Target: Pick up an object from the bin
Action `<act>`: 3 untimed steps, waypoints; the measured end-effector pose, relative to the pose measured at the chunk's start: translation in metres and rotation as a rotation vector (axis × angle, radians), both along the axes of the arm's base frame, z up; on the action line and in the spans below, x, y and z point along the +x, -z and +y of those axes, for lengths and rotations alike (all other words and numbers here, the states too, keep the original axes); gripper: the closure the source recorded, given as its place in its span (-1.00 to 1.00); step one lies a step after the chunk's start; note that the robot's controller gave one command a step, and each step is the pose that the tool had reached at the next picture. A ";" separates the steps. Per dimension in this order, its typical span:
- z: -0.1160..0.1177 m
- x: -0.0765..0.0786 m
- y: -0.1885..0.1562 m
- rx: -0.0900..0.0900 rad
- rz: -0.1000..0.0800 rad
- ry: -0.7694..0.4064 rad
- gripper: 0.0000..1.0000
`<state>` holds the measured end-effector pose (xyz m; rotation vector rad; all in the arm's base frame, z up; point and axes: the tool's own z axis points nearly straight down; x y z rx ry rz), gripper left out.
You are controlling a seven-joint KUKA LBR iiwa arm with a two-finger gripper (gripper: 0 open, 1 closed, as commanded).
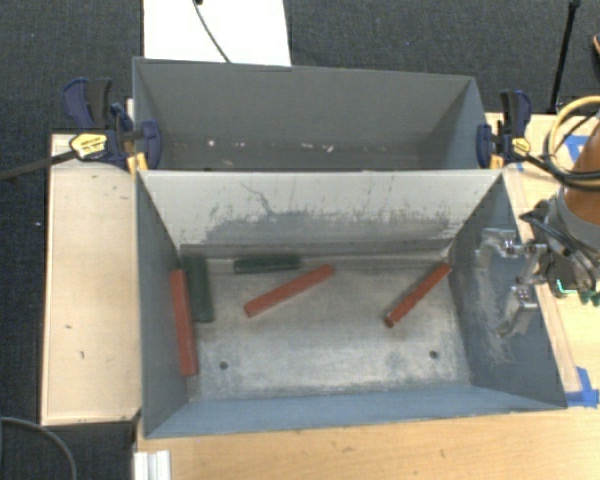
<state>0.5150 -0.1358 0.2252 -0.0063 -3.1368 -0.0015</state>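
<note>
**Gripper over the bin's right wall, sticks on the floor to its left**

The arm (592, 183) comes in from the right edge of the frame, with its orange-covered wrist outside the bin's right rim. The gripper (518, 306) hangs over the sloped right wall of the grey bin (310, 118). Whether it is spread or pressed together cannot be told.

The nearest thing is a short red stick (418, 295). It lies tilted at the right of the bin floor, left of the gripper and apart from it. A longer red stick (288, 291) lies tilted at centre, just below a dark green stick (267, 264) that lies along the back wall. Against the left wall, a left red stick (183, 323) and a left green stick (200, 290) lie side by side.
</note>
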 end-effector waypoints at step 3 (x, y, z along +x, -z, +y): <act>0.037 0.040 -0.007 -0.004 -0.016 -0.300 1.00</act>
